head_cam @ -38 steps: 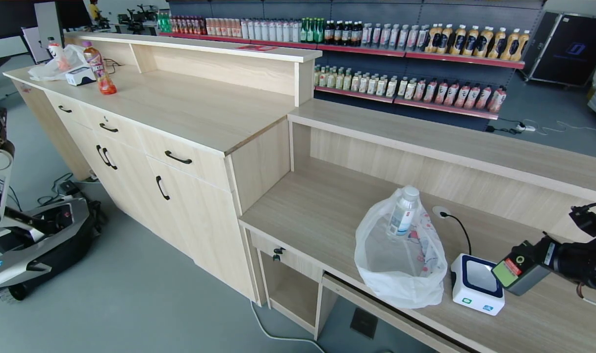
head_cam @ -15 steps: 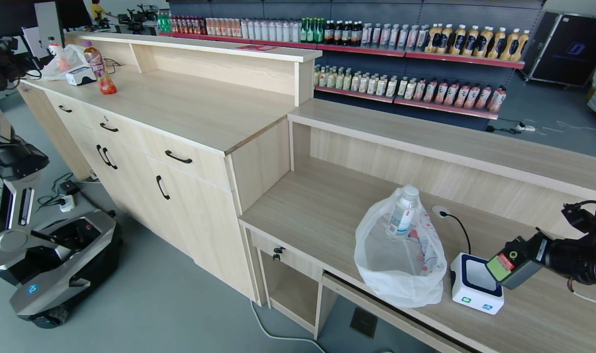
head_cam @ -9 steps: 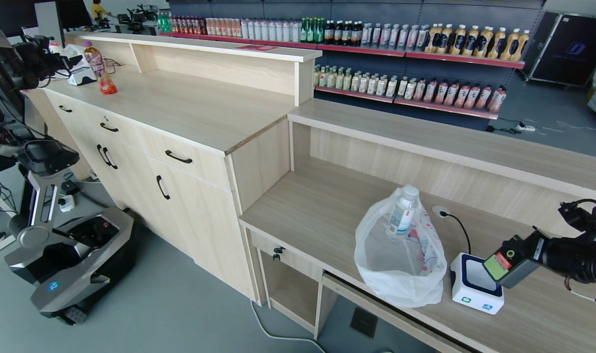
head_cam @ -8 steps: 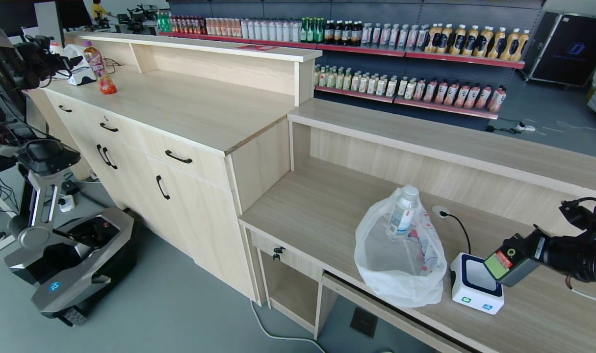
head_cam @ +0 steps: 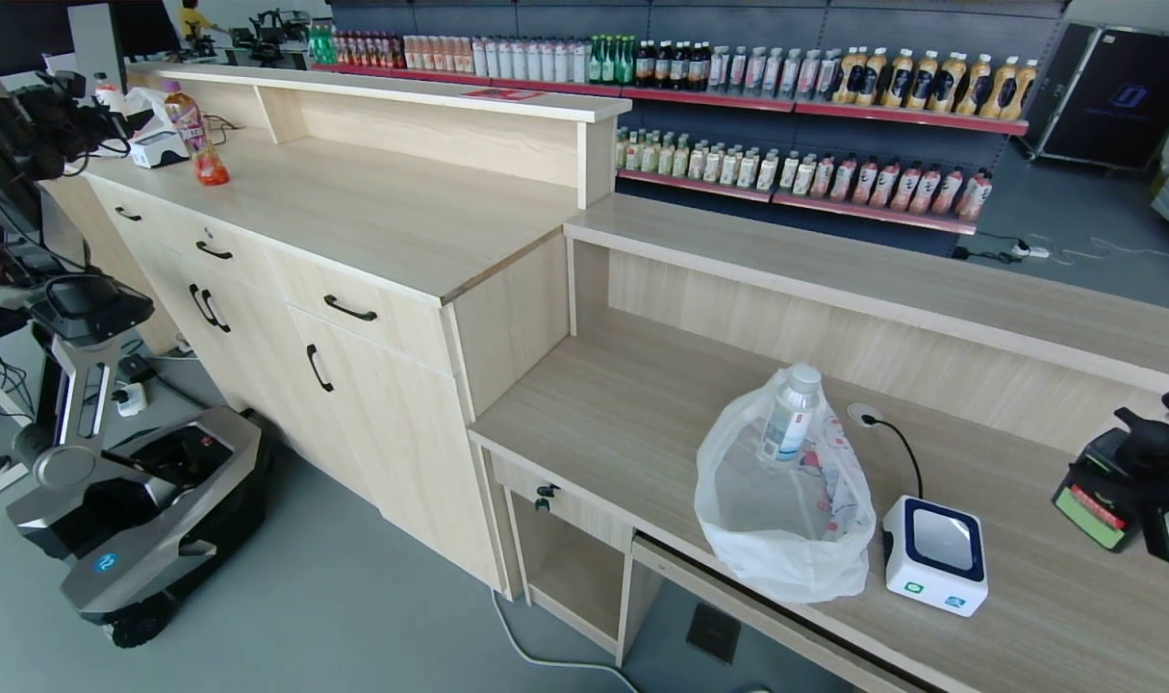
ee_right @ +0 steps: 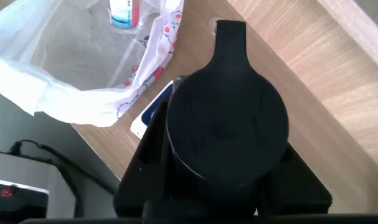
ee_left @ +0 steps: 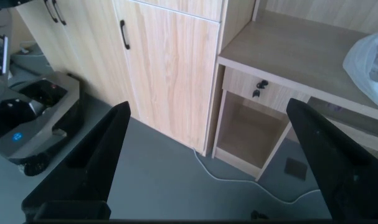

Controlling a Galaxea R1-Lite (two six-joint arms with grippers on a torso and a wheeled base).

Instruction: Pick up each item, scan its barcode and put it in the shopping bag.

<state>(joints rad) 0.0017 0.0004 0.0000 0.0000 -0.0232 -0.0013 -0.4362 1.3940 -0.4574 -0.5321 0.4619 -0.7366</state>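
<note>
Open desk top [head_cam: 622, 404] runs from the shopping bag [head_cam: 786, 525] leftward to the tall cabinet's side wall [head_cam: 512, 318]. The air over the bag's mouth is open too, bar a bottle [head_cam: 791, 414] sticking up at its far side. Just right of the bag sits the scanner [head_cam: 933, 555], its cable [head_cam: 906, 448] arching behind; farther right the R gripper [head_cam: 1123, 476] hangs over the desk w/ a black item [head_cam: 1089, 502], & behind the bag the back panel [head_cam: 786, 337] & upper ledge [head_cam: 834, 265] wall off the far side.
</note>
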